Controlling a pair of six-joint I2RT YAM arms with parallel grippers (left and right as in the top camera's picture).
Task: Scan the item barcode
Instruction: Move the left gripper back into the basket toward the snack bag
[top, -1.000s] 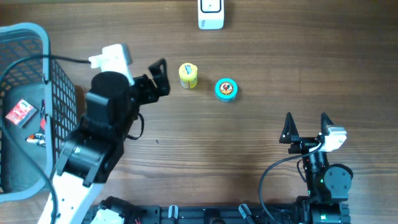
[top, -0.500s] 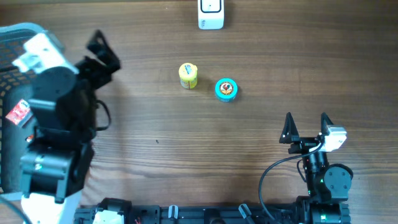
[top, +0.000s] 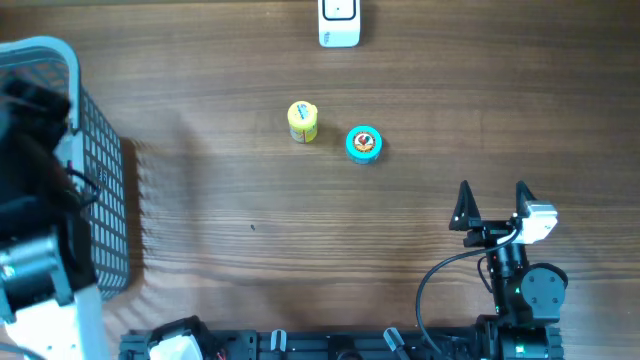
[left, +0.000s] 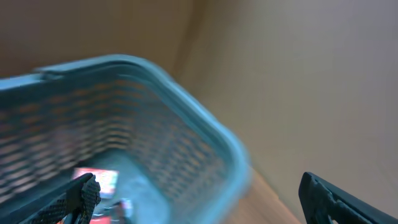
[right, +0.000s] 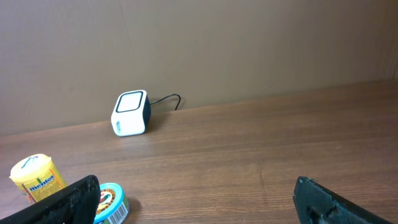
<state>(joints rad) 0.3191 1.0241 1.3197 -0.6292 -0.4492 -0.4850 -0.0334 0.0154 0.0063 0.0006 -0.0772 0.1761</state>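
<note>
Yellow bottle (top: 302, 121) unmoved; left gripper (left: 202, 199), spread, swung over basket (top: 105, 200); right gripper (top: 492, 195) spread.

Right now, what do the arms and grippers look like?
Right arm: black, round joint housing, white block at the wrist, looped black cable. Left arm: black links, white lower shell, blurred. Left gripper and right gripper: black tapered fingers.

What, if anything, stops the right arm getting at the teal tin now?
Probably nothing, so likely yes: the right gripper is open, only bare table lies between it and the teal tin, and the yellow tub stands apart beyond.
</note>
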